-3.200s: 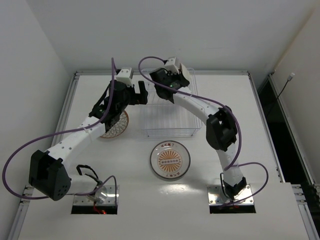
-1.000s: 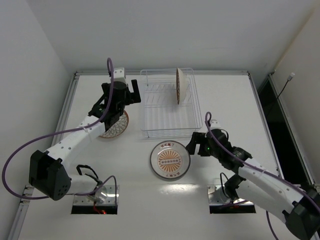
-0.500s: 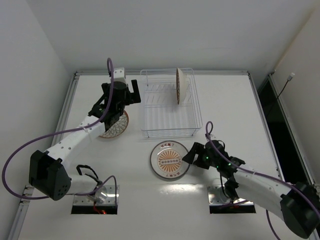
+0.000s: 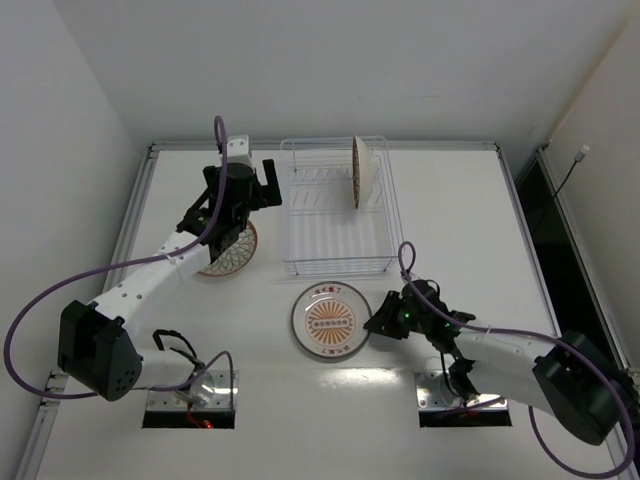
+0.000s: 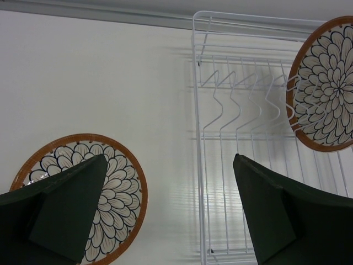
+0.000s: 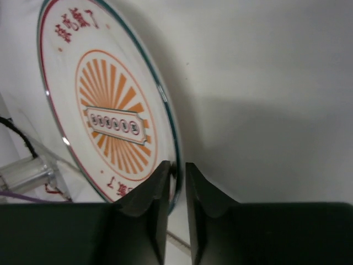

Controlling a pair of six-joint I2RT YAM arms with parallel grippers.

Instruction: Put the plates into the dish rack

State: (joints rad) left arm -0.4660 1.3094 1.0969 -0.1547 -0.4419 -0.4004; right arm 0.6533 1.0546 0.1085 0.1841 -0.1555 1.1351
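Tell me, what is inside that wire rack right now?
In the dish rack, one petal-patterned plate stands on edge near the far right corner. No other plate shows inside. Where its lower rim meets the wires is hidden.

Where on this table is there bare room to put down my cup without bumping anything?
Widest bare patch: the table right of the dish rack, out to the right edge. Also the near strip between the two arm bases. Crowded: the petal plate under the open left gripper, and the sunburst plate pinched by the right gripper.
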